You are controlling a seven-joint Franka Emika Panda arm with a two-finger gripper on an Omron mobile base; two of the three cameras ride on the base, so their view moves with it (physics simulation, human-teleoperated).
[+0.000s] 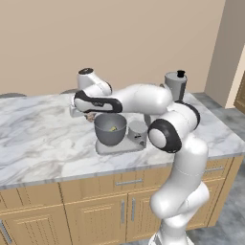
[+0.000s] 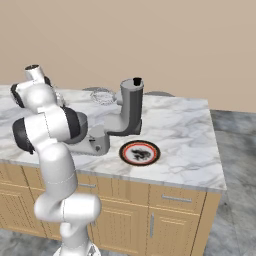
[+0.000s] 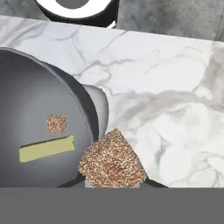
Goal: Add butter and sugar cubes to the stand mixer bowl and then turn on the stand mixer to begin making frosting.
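The gripper (image 3: 113,183) is pinching the second sugar cube (image 3: 112,161) beside the stand mixer bowl (image 3: 26,92) rim (butter (image 3: 47,148) and one cube (image 3: 56,124) inside); switching on remains.

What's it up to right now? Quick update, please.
Fingers shut on second sugar cube, just beside the bowl rim. Butter and first cube already inside. Nothing in the way.

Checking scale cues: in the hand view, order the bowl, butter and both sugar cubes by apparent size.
1. stand mixer bowl
2. held sugar cube, enlarged by nearness to the camera
3. butter
4. sugar cube in the bowl
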